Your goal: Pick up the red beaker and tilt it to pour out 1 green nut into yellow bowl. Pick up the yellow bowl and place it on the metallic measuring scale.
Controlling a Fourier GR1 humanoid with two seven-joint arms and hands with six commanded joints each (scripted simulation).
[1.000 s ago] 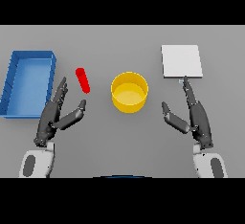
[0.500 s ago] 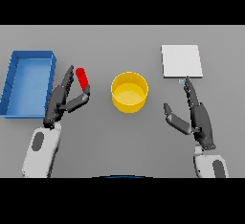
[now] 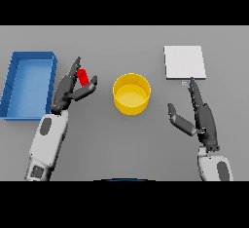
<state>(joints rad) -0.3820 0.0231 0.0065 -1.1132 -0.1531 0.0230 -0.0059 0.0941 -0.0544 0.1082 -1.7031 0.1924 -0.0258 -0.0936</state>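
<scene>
Red beaker (image 3: 82,77) left of yellow bowl (image 3: 131,93), between left hand (image 3: 69,88) fingers and thumb, contact unclear. Bowl contents indistinct. Right hand (image 3: 202,117) spread, right of bowl.

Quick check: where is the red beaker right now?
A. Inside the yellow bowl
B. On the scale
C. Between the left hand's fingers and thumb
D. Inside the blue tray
C: the red beaker sits between the left hand's fingers and thumb, left of the yellow bowl.

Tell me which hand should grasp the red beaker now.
Left. The left hand already brackets the small red beaker between fingers and thumb; the right hand sits far across, beyond the round yellow bowl.
</scene>
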